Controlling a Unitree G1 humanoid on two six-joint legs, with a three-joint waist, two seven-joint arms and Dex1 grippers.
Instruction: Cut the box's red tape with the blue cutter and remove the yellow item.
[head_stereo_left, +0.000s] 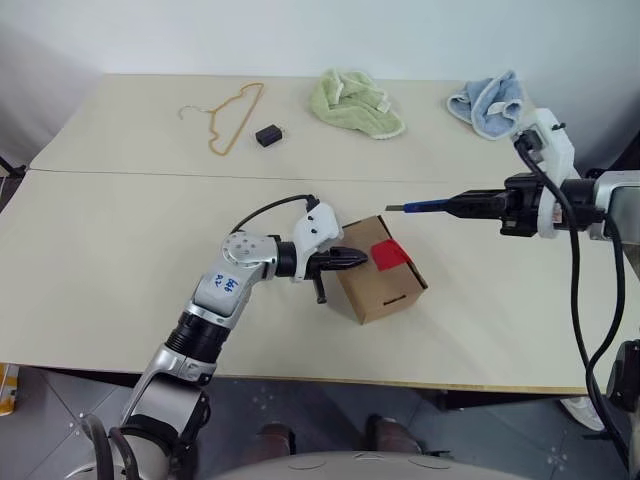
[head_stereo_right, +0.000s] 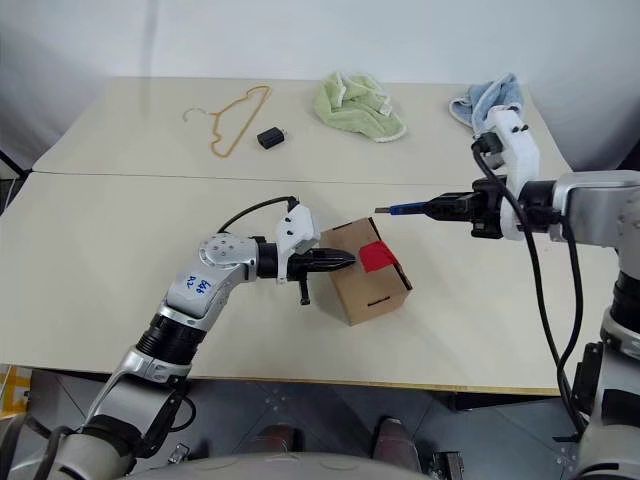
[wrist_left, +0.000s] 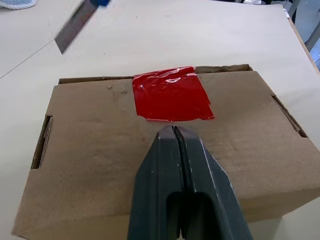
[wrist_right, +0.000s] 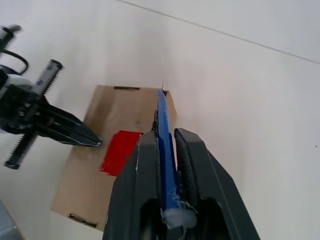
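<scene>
The brown box lies on the table in front of me, with the red tape across its top seam. My left gripper is shut and empty; its tips rest on the box top at the edge of the tape. My right gripper is shut on the blue cutter, held roughly level above and to the right of the box. The cutter's tip points over the box's far edge. The yellow item is partly in view at the lower left.
At the back of the table lie a tan wire hanger, a small black object, a green cloth and a blue cloth. A seam crosses the table behind the box.
</scene>
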